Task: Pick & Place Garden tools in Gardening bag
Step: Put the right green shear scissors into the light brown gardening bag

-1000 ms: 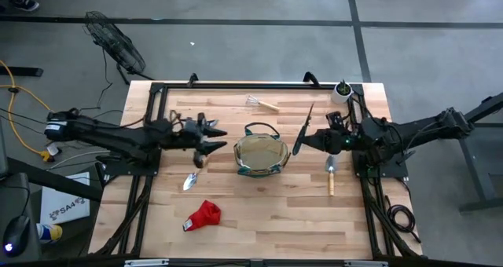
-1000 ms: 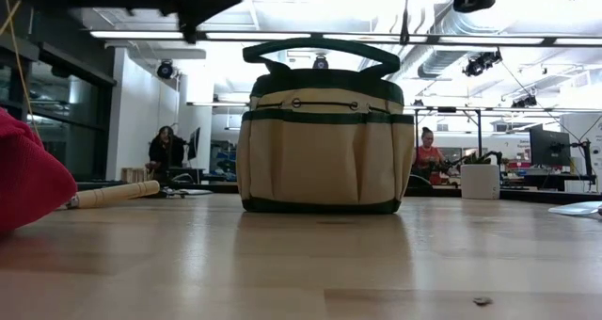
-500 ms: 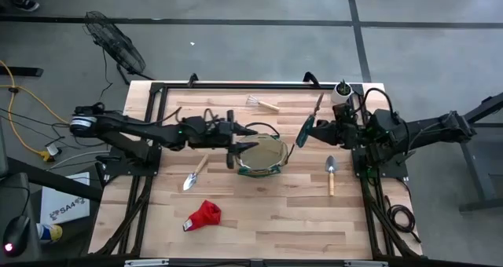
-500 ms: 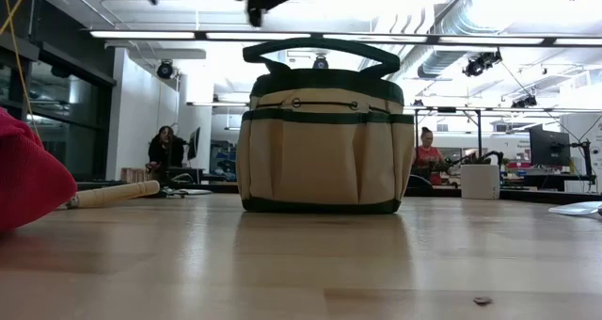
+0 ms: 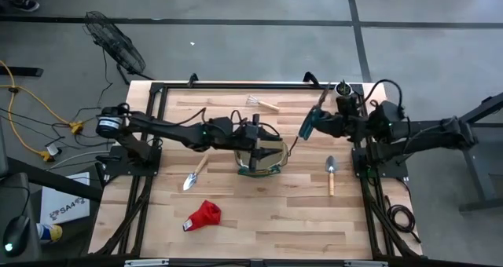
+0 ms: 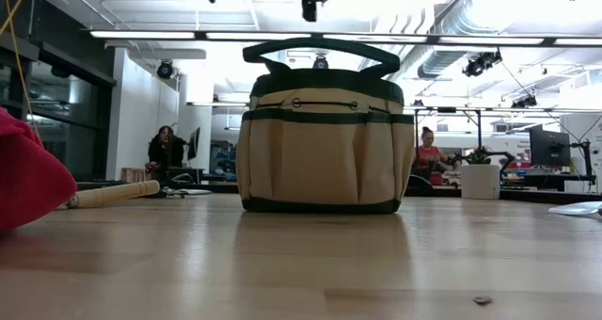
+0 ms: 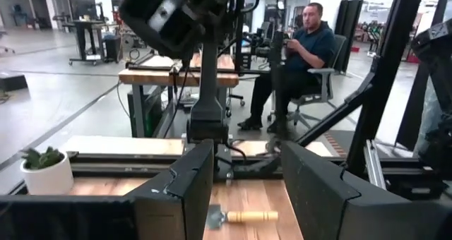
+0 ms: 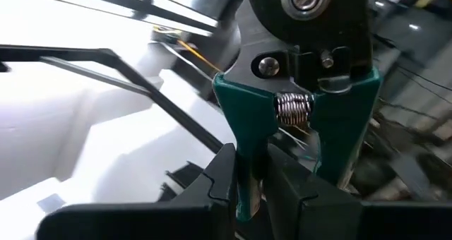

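The tan gardening bag (image 5: 262, 155) with green trim stands upright mid-table, also in the low view (image 6: 324, 136). My left gripper (image 5: 257, 135) hangs level above its open top with nothing between its fingers. In the left wrist view its fingers (image 7: 187, 190) stand apart. My right gripper (image 5: 314, 126) is in the air at the far right, shut on the green-handled pruners (image 5: 308, 126). On the wood lie two trowels (image 5: 193, 173) (image 5: 331, 174), a mini rake (image 5: 263, 104) and a red glove (image 5: 203, 215). My left gripper comes level from the table's left and carries nothing. My right gripper pinches one green handle (image 8: 244, 176) of the pruners between its two fingers, just below the spring. The pruners are lifted clear and slant upward, blades (image 5: 322, 100) toward the far edge.
A small white pot with a green plant (image 5: 343, 90) stands at the far right corner, close to the pruner blades. A black metal frame (image 5: 236, 85) runs round the table. People sit at desks in the room beyond.
My left gripper has travelled toward the table's right edge, from left of the bag to above its open top, carrying nothing. My right gripper has tipped upward and swung toward the far edge, so the pruners' blades now point near the white pot.
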